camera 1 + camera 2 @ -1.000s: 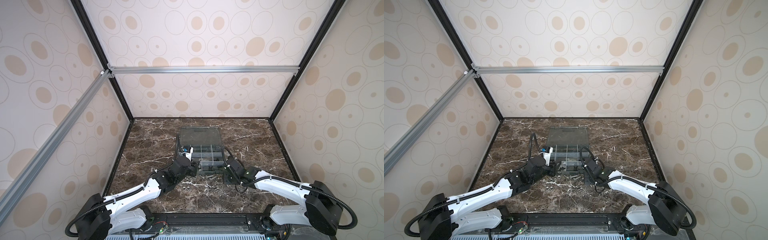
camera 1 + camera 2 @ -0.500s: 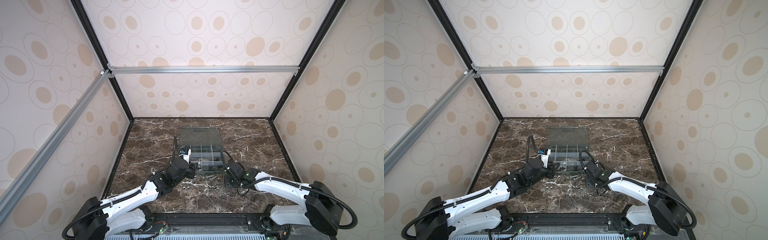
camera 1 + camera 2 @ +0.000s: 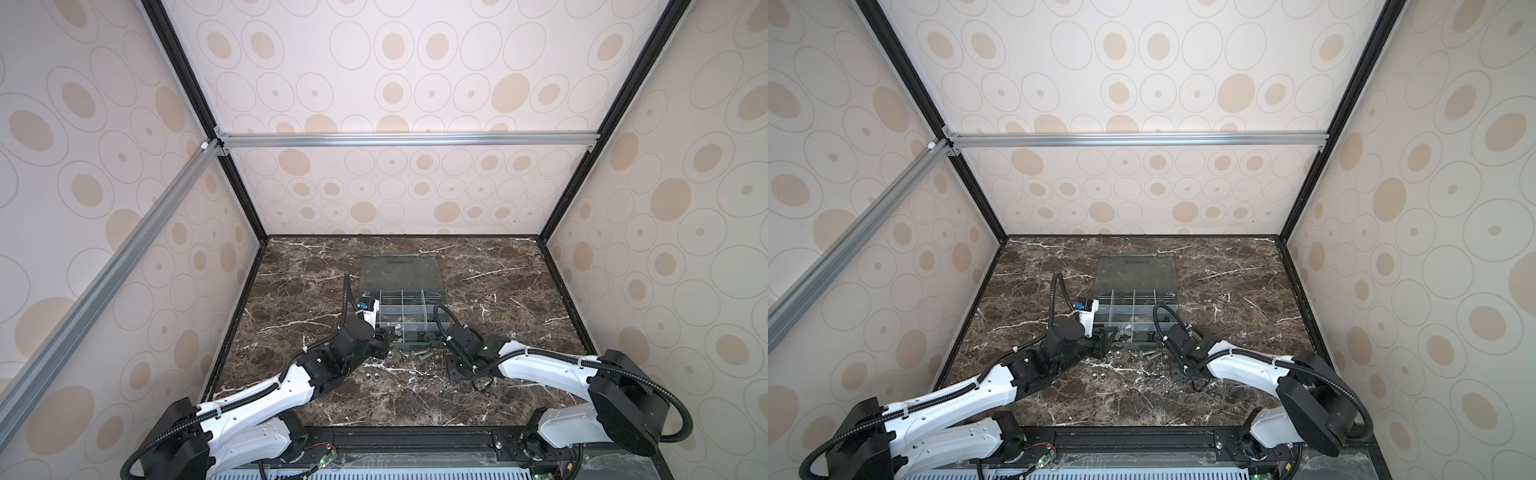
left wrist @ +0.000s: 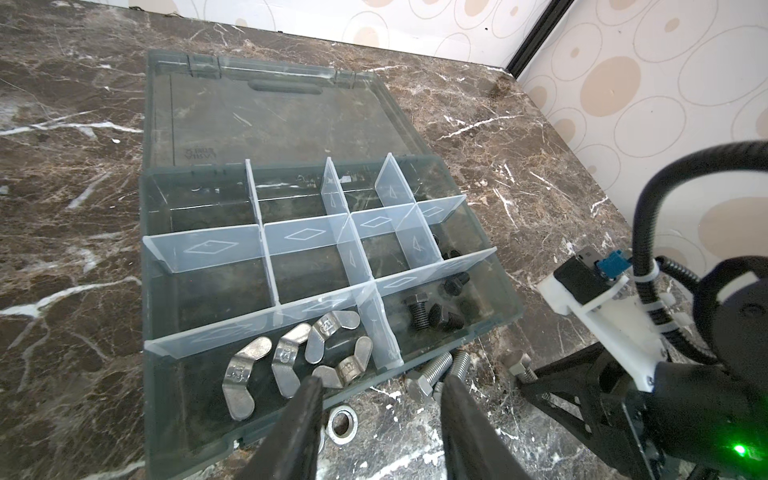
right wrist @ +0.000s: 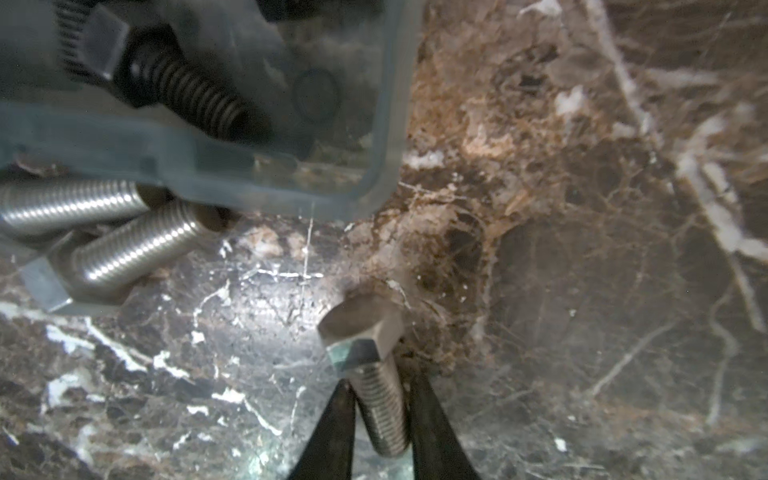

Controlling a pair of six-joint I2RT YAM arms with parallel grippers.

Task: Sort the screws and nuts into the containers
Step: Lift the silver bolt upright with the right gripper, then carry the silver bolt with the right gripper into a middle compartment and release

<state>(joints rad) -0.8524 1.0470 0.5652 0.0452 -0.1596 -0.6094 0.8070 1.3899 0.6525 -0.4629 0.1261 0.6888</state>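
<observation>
The containers are compartments of a grey organizer box (image 4: 490, 291) (image 3: 440, 307) (image 3: 1169, 309) with its lid laid open behind. Silver wing nuts (image 4: 291, 361) fill its near-left compartment and black screws (image 4: 432, 316) its near-right one. My right gripper (image 5: 380, 384) (image 3: 435, 344) is shut on the shaft of a silver screw (image 5: 365, 345), low over the marble just off the box's corner. Two more silver screws (image 4: 436, 372) (image 5: 124, 245) (image 3: 419, 354) lie against the box front. My left gripper (image 4: 380, 399) (image 3: 388, 336) is open and empty above the front edge, beside a ring nut (image 4: 343, 424).
Two loose silver nuts (image 3: 372, 376) (image 3: 1100, 377) lie on the marble table (image 3: 498, 299) nearer the robot base. The open lid (image 4: 270, 108) covers the table behind the box. Patterned walls close in both sides and the back.
The right gripper has closed on a silver screw in front of the box. The left arm has shifted slightly, its jaws staying open.
</observation>
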